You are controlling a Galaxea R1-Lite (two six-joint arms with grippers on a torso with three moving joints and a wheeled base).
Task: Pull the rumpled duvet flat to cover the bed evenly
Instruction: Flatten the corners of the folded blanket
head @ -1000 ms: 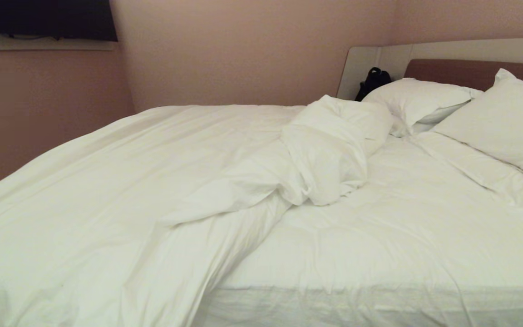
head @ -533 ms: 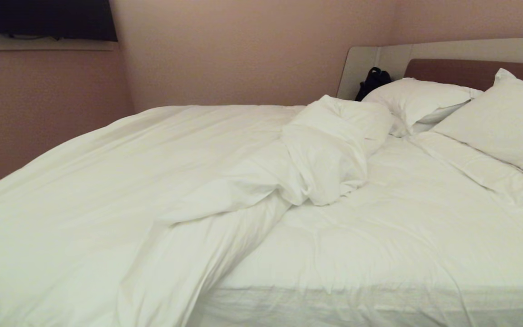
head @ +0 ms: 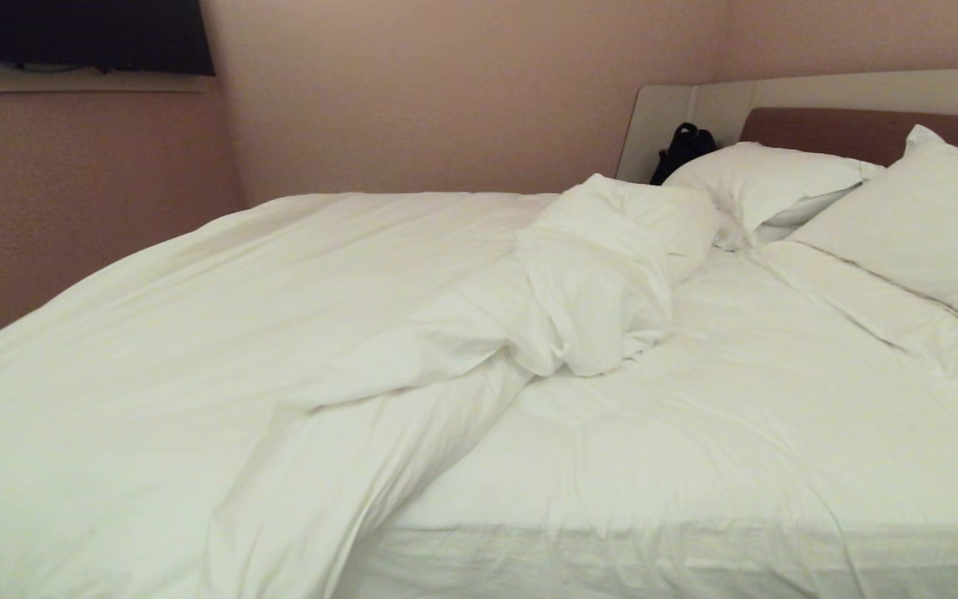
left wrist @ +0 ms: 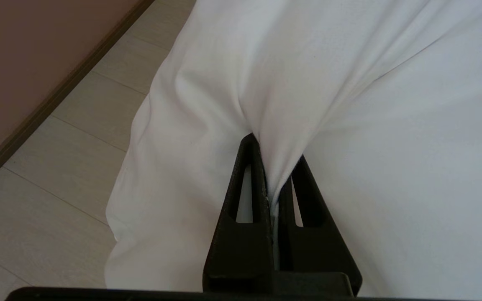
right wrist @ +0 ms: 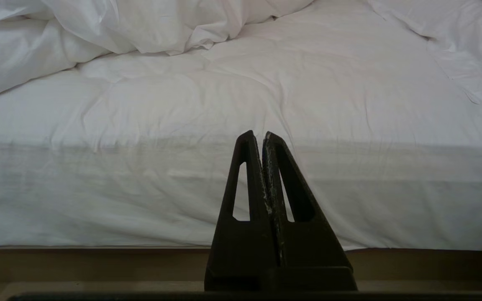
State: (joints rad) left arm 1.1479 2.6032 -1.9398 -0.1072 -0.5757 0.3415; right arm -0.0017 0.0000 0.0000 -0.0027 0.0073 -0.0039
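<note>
**Left gripper has the duvet's edge; the bunched ridge has yet to be drawn out**

At the far left, the left gripper (left wrist: pixel 275 167) is out of the head view; its wrist camera shows the two black fingers (left wrist: pixel 249 184) pinching a fold of the white duvet (head: pixel 221 333) where it hangs off the bed's side above the pale floor (left wrist: pixel 48 167). Taut creases fan away from the pinch, so the cloth seems to be under tension.

On the bed (head: pixel 678 125), the duvet lies fairly smooth over the left half. Toward the middle it gathers into a thick twisted ridge (head: pixel 595 283) that runs up to the pillows (head: pixel 928 216). Right of that ridge lies flatter white bedding (head: pixel 737 416) reaching the near edge; whether that is bare sheet or more duvet is hard to tell.

The right gripper (right wrist: pixel 262 138) hangs low before the bed's near side, pressed together and holding nothing.

To do this step well, the pull probably should be slow, steady and kept low, along the line of the creases, so the fold does not slip out. One pinch alone likely will not unroll the ridge; a fresh grip nearer it looks necessary.
</note>
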